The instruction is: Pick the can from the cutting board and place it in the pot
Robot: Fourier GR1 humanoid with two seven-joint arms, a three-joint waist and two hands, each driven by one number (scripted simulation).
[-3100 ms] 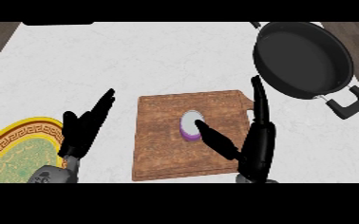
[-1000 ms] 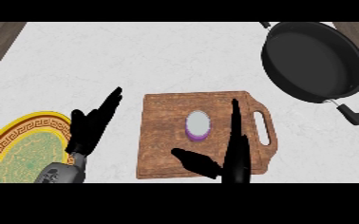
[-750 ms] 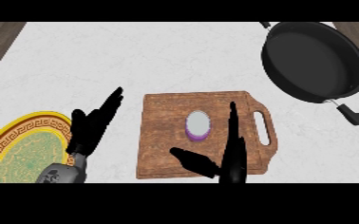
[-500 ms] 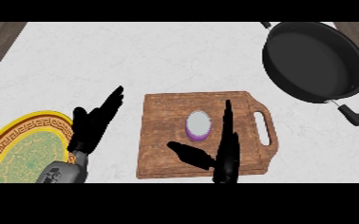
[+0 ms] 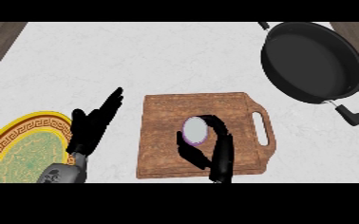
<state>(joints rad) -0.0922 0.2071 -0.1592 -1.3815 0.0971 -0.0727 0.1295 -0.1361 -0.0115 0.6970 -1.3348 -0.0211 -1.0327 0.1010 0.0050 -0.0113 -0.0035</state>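
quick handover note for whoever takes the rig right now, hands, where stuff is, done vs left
Right hand: over the cutting board, fingers and thumb curling round the can, which still stands on the board.
Left hand: open, resting left of the board, beside the yellow plate.
Pot: top right of the counter, nothing visible inside.
Done: reach to the can, grasp closing.
Left: lift the can, carry it right to the pot, set it inside, release.

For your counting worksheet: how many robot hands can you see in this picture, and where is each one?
2. The left hand rests open on the counter between the plate and cutting board. The right hand is over the board, fingers curled round the can.
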